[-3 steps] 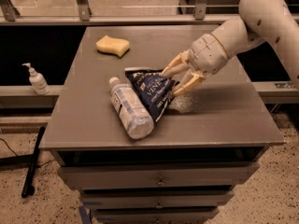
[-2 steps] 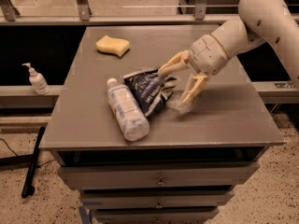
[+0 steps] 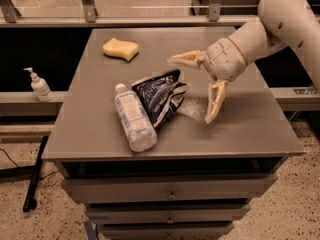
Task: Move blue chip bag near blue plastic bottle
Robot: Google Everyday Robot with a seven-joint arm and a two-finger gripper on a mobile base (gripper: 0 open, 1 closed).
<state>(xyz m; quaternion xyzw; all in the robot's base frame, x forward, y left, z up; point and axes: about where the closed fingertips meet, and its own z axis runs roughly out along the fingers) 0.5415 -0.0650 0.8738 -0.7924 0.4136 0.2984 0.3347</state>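
On the table (image 3: 250,129), the blue chip bag (image 3: 161,100) lies touching the blue plastic bottle (image 3: 134,116). The gripper (image 3: 192,90) hangs just beside it, fingers (image 3: 216,101) wide apart. It should lift straight up, bumping nothing.

Smooth, rounded off-white shells cover the arm (image 3: 280,14); its gripper (image 3: 191,90), above the table's (image 3: 250,126) right side, carries two tapered tan fingers (image 3: 215,102), splayed.
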